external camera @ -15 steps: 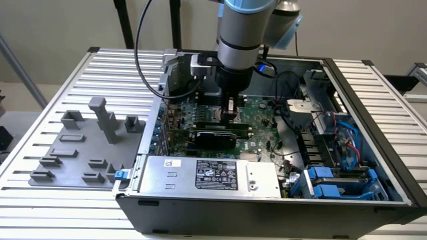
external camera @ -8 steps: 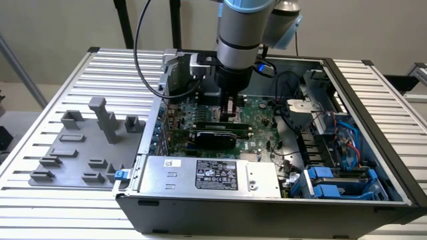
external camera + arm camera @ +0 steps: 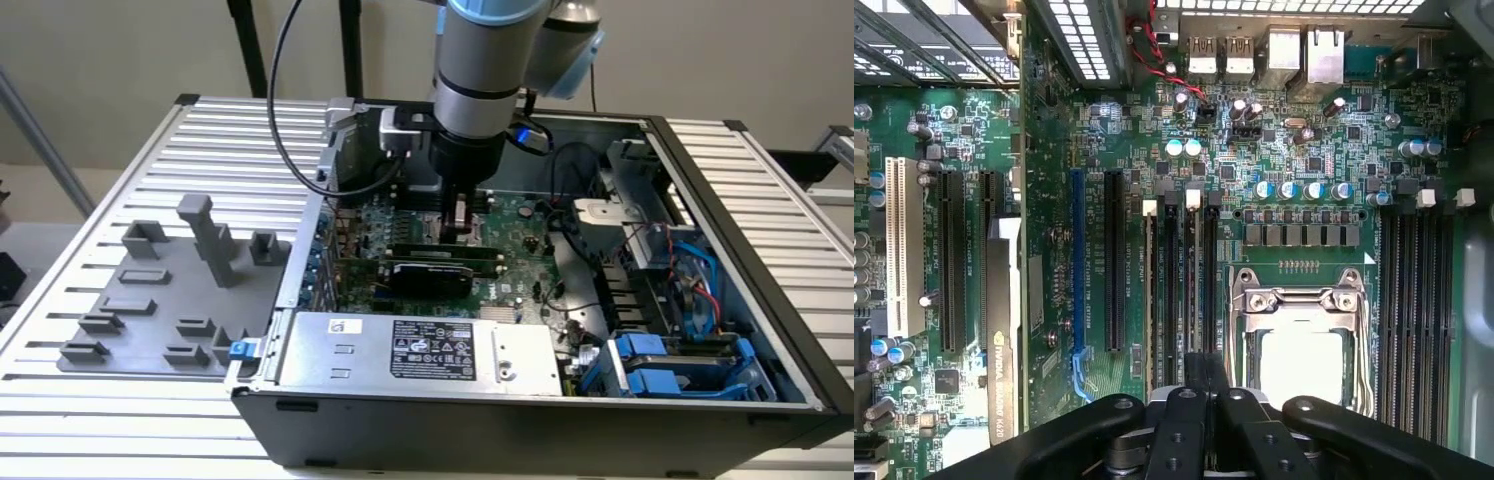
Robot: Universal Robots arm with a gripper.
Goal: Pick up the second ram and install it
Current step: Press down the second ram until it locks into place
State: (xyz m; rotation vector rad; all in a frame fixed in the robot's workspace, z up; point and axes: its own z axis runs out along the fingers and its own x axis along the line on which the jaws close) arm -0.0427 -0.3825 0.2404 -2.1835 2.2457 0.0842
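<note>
Gripper (image 3: 459, 226) inside open computer case (image 3: 747, 190) (on slatted metal table (image 3: 120, 170)).

Lab bench, open computer case (image 3: 534, 400), slatted aluminium table (image 3: 120, 180)

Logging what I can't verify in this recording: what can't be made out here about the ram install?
- Wrist view: whether the gripper carries the second ram; its own black body covers that spot.
- Wrist view: one end of the memory slots, hidden behind the gripper.
- Exterior view: which slot the gripper is over; too small to tell, and the arm blocks part of the motherboard.
</note>
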